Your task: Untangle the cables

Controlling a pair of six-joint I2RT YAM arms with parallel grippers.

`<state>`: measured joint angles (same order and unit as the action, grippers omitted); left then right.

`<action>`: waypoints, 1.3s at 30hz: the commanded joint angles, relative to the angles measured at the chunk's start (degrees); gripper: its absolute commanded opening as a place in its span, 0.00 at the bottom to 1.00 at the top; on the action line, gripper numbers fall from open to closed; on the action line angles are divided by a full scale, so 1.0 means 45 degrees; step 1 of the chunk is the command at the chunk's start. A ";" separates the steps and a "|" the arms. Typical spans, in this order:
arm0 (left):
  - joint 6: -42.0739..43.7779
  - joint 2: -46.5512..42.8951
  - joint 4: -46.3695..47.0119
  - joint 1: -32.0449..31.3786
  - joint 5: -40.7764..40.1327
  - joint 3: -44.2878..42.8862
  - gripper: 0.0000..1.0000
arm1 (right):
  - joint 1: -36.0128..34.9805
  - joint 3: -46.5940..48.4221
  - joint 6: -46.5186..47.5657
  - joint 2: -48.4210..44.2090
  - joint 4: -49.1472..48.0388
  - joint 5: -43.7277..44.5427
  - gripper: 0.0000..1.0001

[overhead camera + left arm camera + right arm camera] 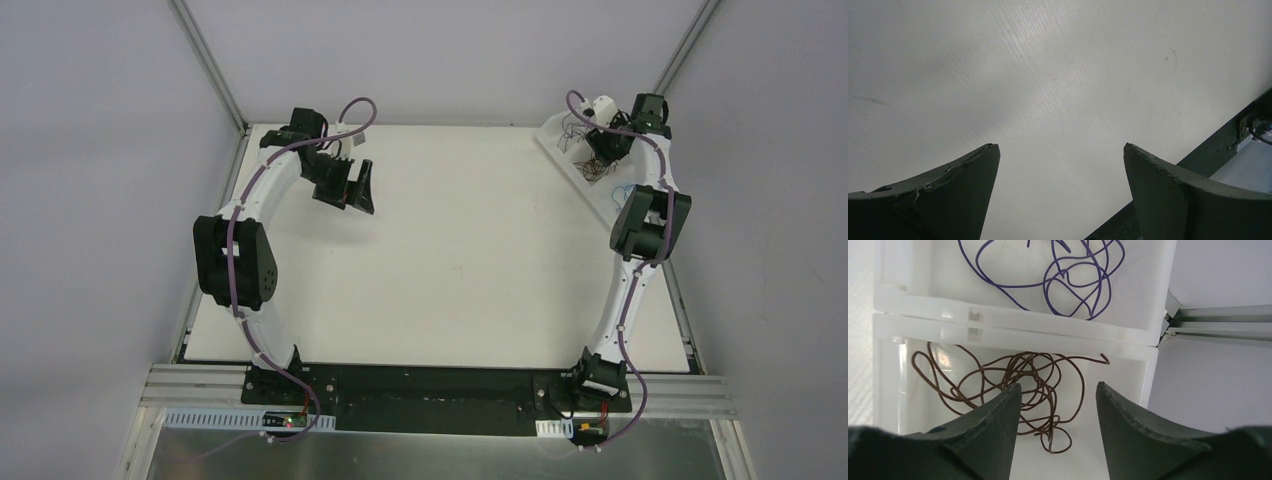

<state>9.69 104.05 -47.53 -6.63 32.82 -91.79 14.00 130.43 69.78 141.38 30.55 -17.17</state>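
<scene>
In the nearer compartment of a white moulded plastic tray [1148, 370], seen from the right wrist: a thin brown curly wire [973, 385], heaped in loose overlapping loops on the compartment floor, one free end hooked up near the right wall. In the compartment beyond, a thin blue-violet curly wire [1073, 280], likewise looped over itself, partly cut off by the top of the view. Between the two, a double white dividing wall [1023, 322]; no touching across it. To the right of the tray, a grey metal frame rail [1218, 322]. From the overhead view, tray set slantwise at the far right corner of the white table [460, 260].

Right above the brown tangle, the right gripper [1058, 386]: dark fingers spread moderately wide, tips overlapping the loops in the picture, nothing between them; contact with the wire impossible to judge.

Well apart, over the far left of the table, the left gripper [1060, 146]: fingers spread wide, holding nothing, only bare tabletop below and a black base plate [1208, 150] at the lower right edge.
</scene>
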 commanded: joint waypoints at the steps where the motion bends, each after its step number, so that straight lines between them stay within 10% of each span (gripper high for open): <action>1: 0.0260 0.0016 -0.0356 0.0126 0.0060 -0.0535 0.99 | -0.0048 -0.0052 -0.1027 -0.1742 -0.0282 -0.0494 0.63; 11: 0.0050 -0.0217 -0.1091 0.0123 -0.0372 -0.1263 0.99 | -0.0122 -0.0860 -0.2339 -0.3949 0.0341 -0.0848 0.99; 26: -0.0084 0.0672 -0.3199 0.0770 -0.3179 -0.6137 0.99 | -0.1356 -0.3776 -1.2344 -0.8286 0.2940 -0.2679 0.99; 39: -0.2588 -0.1277 -0.2077 0.0848 -0.2575 0.0158 0.99 | -0.4634 -1.3533 -1.3331 -1.2584 0.0575 -0.2061 0.99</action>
<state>2.24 104.33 -57.78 -2.92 19.77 -99.35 -5.69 72.97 11.99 91.39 37.15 -27.24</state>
